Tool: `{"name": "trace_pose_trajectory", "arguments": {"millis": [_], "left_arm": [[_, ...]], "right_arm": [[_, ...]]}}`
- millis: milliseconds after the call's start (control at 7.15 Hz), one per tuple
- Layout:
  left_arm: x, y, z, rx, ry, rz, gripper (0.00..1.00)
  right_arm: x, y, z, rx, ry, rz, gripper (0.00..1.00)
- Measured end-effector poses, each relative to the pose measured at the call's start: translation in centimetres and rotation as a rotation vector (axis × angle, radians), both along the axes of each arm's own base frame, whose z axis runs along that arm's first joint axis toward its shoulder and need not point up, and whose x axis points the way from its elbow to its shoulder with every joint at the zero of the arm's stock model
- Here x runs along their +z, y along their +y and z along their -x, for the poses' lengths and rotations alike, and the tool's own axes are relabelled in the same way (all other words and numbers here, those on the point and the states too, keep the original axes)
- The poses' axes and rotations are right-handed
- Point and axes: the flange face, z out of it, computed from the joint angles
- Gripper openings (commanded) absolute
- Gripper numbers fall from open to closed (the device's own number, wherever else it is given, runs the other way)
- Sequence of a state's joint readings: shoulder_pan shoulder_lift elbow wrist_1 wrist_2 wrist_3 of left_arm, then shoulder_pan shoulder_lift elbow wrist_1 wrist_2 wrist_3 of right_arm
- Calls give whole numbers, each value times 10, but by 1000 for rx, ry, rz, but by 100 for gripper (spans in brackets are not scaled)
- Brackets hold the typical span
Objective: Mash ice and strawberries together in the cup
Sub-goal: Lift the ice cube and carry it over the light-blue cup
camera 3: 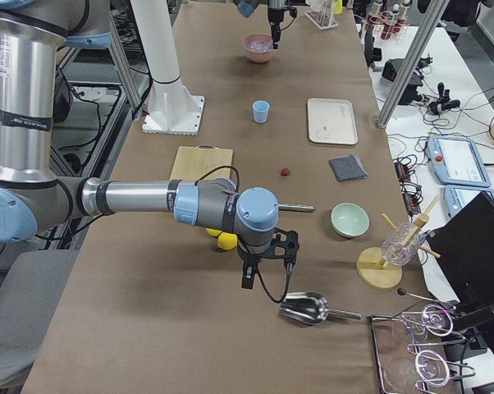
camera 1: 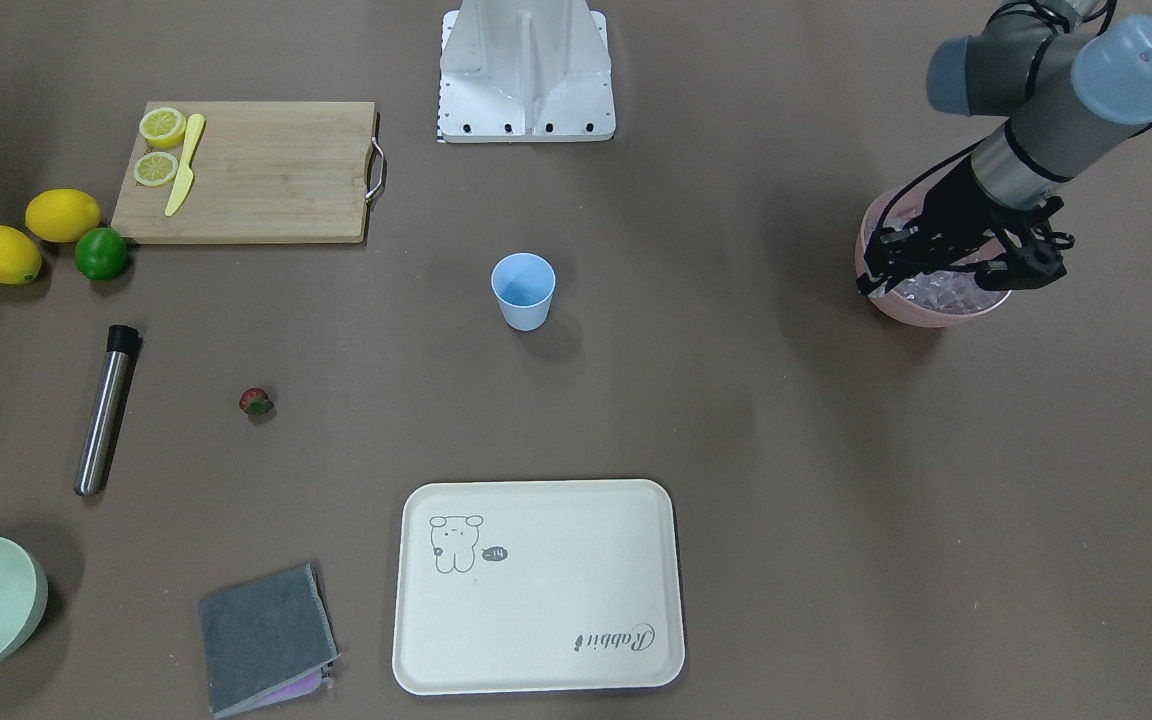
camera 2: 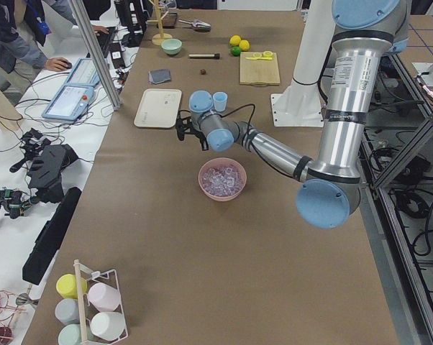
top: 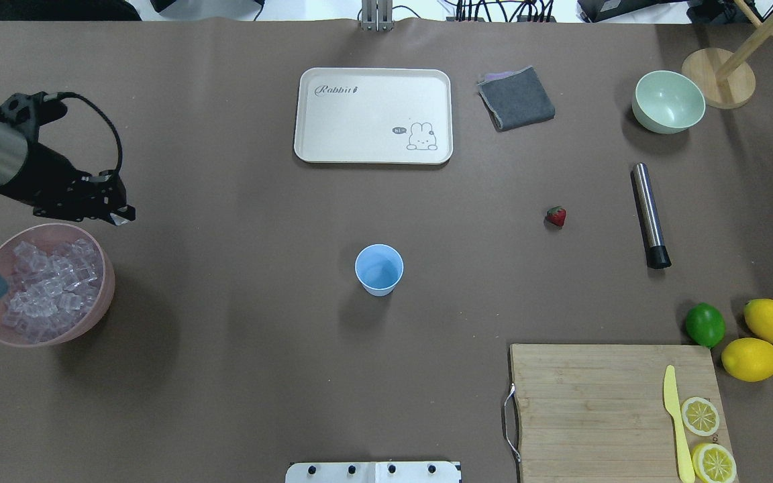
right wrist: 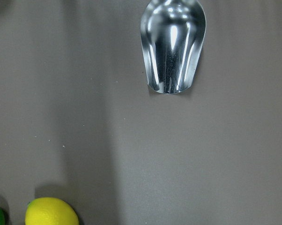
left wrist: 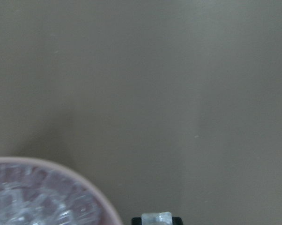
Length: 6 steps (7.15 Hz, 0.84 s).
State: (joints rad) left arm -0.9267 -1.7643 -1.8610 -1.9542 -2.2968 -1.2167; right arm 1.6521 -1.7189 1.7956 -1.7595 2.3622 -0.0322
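Left end effector (top: 118, 216): clenched on one small clear ice cube (left wrist: 156, 219), which is gripped between black fingertips and suspended just beyond the rim of the pink bowl (top: 106, 298). Bowl: round, smooth, heaped with translucent ice (top: 51, 285). Cup (top: 379, 269): light blue, tapered, upright, set mid-surface (top: 225, 376), well apart from the left end effector. Strawberry (top: 556, 216): red, green-leaved, laid farther off still. Right end effector (camera 3: 267, 269): wide open; a shiny metal scoop (right wrist: 174, 44) is seen below it.
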Motion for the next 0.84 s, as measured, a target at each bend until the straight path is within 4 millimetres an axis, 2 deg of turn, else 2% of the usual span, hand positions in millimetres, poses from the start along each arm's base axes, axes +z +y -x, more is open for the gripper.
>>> {"name": "trace_pose_trajectory", "arguments": {"millis": [140,419,699,839], "left_arm": [[-37,-9,-18,-9,6,22,21],[-113,-3,-81,-35,-3,61,21],[-168,30,-152,-59,-17,64,21],[-188,49,-186,-70,-22,53,21]], "right_arm": [[-1,-1,0,0,0,-2,100],[-5,-4,0,2,-3,-11,100],[-11,-4,-1,4,-4,-17,100],[-12,-3,0,4,-4,-18,100]]}}
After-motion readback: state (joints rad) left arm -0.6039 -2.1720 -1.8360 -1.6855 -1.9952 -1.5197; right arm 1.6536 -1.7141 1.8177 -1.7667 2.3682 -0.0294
